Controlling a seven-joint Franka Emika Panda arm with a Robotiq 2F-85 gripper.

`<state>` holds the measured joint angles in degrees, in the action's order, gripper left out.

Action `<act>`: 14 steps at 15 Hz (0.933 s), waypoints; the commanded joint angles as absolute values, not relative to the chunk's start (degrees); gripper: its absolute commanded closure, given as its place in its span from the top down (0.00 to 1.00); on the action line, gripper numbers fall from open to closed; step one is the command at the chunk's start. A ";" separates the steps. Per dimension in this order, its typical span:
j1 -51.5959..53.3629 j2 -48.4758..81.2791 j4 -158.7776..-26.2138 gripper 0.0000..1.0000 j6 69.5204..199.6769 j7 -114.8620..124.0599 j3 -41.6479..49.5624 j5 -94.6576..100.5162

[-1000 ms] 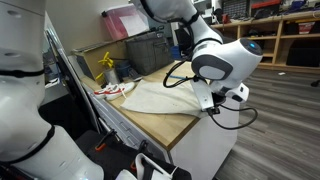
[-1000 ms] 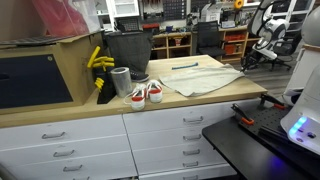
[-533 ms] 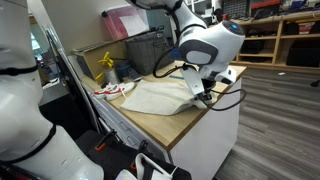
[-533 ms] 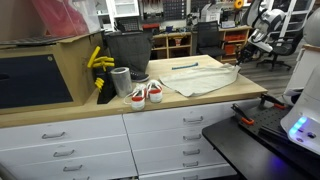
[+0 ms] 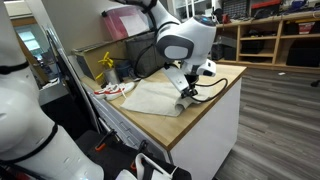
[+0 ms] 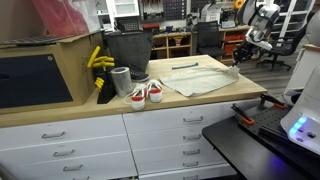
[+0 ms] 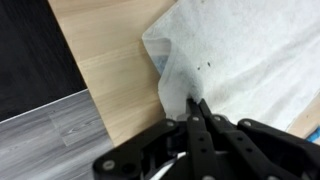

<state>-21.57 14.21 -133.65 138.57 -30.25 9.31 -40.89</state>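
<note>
At the fingertips: the gripper (image 7: 197,106) enters the wrist view from 6 o'clock, its two fingers drawn together on a raised fold of the cloth (image 7: 250,60).
Cloth: white, spread on the wooden counter (image 7: 100,50). From the pinch it runs out toward 1 to 3 o'clock, and its edge is rucked up at about 11 o'clock of the fingertips.
Beside the pinch: bare wood lies from 10 to 12 o'clock. The grey floor (image 7: 50,130) shows past the counter's edge at 8 to 9 o'clock.
Change: a second ago the gripper was already down on the cloth's corner near the free end of the counter, fingers closed. Half a second ago it was over the edge. Now, in an exterior view, the gripper (image 5: 188,90) is raised above the counter, lifting the cloth (image 5: 150,97) at the corner nearest that free end.
Changed: the cloth's outline (image 6: 205,78) is no longer the same as before, as the gripped corner is now lifted off the counter.
Reading: contact is made and a hold on the corner appears taken. The cloth as a whole has not been displaced.
Farther along the counter: a pair of red-and-white shoes (image 5: 113,90) sits just beside the cloth's far edge, at 9 o'clock of it in that view. A grey can (image 6: 121,80) stands behind them.
Farthest: a black bin (image 6: 128,48), with a yellow object (image 6: 97,60) at its 9 o'clock that is too small to identify.
</note>
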 commanded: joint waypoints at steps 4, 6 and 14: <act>-17.68 10.64 -143.16 0.01 147.22 -30.96 8.10 -37.35; -17.36 11.20 -143.95 0.01 149.39 -31.17 6.61 -39.44; -16.97 12.44 -143.66 0.29 152.33 -32.21 1.11 -57.78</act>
<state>-17.27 13.02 -142.52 149.49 -30.34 2.52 -53.15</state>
